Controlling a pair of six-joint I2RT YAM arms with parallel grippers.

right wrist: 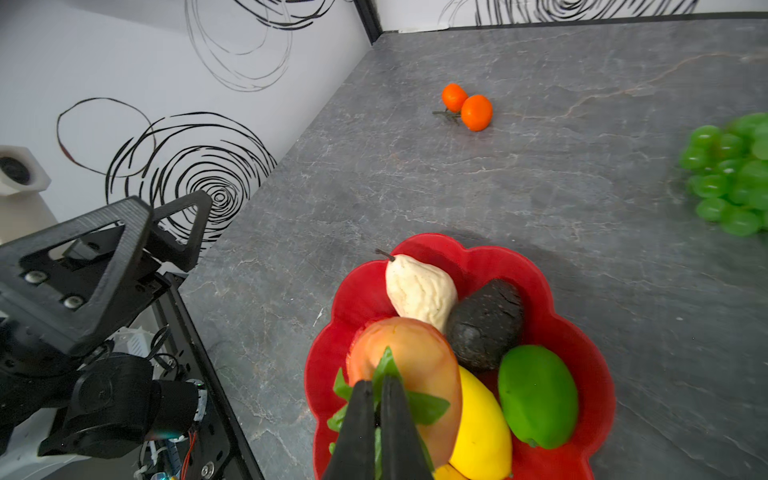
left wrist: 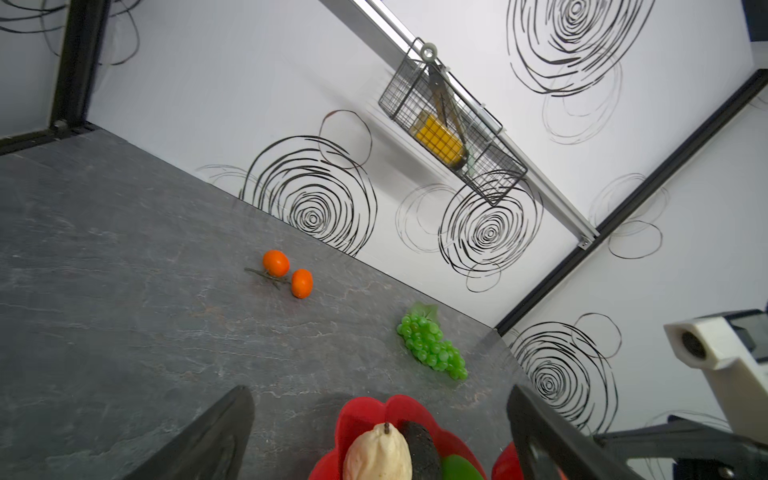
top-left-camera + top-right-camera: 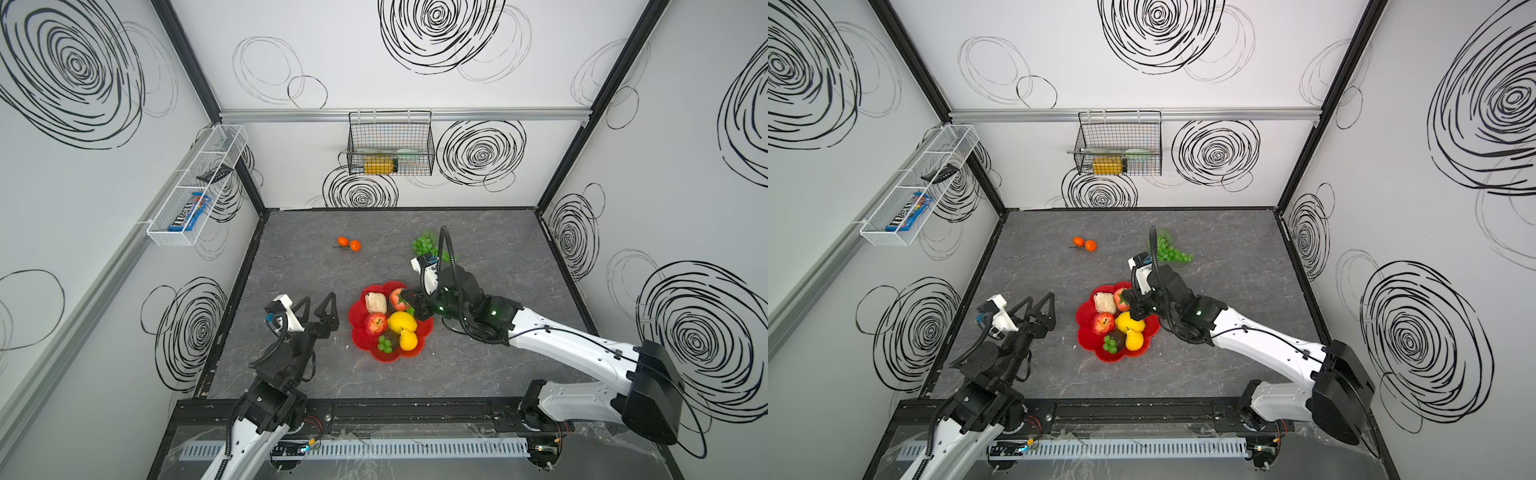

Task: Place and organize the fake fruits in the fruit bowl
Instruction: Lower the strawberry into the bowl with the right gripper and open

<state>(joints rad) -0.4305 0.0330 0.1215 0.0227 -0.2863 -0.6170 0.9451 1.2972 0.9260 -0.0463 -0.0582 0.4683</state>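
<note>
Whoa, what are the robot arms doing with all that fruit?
They are filling the red fruit bowl with toy fruit. The right gripper is shut on the green leaves of a peach at the bowl, next to an apple, a lemon and a pear already inside. The left gripper is open and empty beside the bowl. Two oranges and a big bunch of green grapes lie out on the table.

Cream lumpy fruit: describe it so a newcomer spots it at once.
Find the red flower-rimmed bowl mid-table. The cream lumpy fruit lies at its far left, beside the dark avocado. It alone is pale, wrinkled, with a short dark stem.
</note>
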